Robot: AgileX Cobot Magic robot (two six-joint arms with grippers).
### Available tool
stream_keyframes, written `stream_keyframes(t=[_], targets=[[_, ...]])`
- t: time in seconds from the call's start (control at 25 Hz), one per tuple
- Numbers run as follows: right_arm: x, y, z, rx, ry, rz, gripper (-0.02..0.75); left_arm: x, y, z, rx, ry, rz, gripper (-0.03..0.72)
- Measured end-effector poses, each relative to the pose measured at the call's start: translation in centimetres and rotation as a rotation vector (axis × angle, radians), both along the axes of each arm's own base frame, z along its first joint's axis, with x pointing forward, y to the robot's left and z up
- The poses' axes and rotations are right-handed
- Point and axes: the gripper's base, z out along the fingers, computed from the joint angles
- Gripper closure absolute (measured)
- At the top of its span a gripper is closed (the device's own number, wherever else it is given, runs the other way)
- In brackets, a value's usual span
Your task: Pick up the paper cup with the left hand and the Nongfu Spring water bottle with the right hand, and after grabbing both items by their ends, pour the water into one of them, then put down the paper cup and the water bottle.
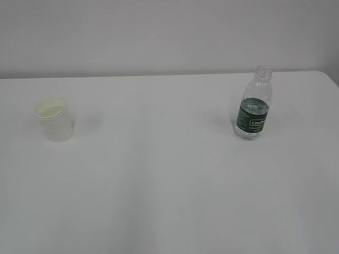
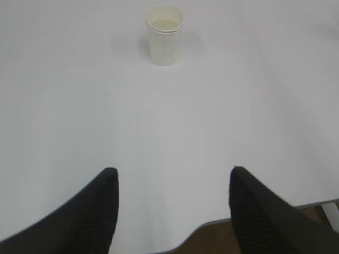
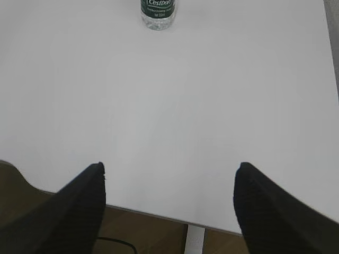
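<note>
Nothing is held yet, so the step in hand looks like the approach: each arm has to close on its own item before any pouring.

The paper cup [image 1: 54,117] stands upright on the white bench [image 1: 169,185], well to the left of the Cestbon water bottle [image 1: 253,105]; the bottle stands upright too, uncapped, its green label facing the front edge of the bench, with the water [image 1: 250,131] showing only low in it; the cup looks to hold some pale liquid already, though that is hard to tell.

The left gripper [image 2: 172,182] hangs near the bench's front edge, jaws spread wide and empty, well short of the cup, which sits ahead of it and slightly to the left of its centre line; the right gripper [image 3: 169,180] is likewise wide and empty, with the bottle far ahead and a little left of centre.

To do this well, I judge that each arm should steer a touch left to centre its target between the fingers before advancing; the left should close gently on the cup's wall, since thin paper crushes easily; the right should take the bottle low on the body, away from the open mouth, and keep it upright while lifting so nothing spills; the gap between bottle and cup leaves room for both arms to move at once.
</note>
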Motion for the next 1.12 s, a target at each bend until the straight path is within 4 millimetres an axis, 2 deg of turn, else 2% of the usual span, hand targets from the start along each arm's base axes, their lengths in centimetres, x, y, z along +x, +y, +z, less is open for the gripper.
stream_keyframes(t=[0.28, 1.12], targets=[[-1.4, -0.3, -0.2, 0.025, -0.079, 0.002, 0.166, 0.0, 0.0, 0.0, 0.000, 0.000, 0.000, 0.223], [-1.5, -0.3, -0.3, 0.030, -0.079, 0.002, 0.166, 0.0, 0.0, 0.0, 0.000, -0.001, 0.000, 0.227]])
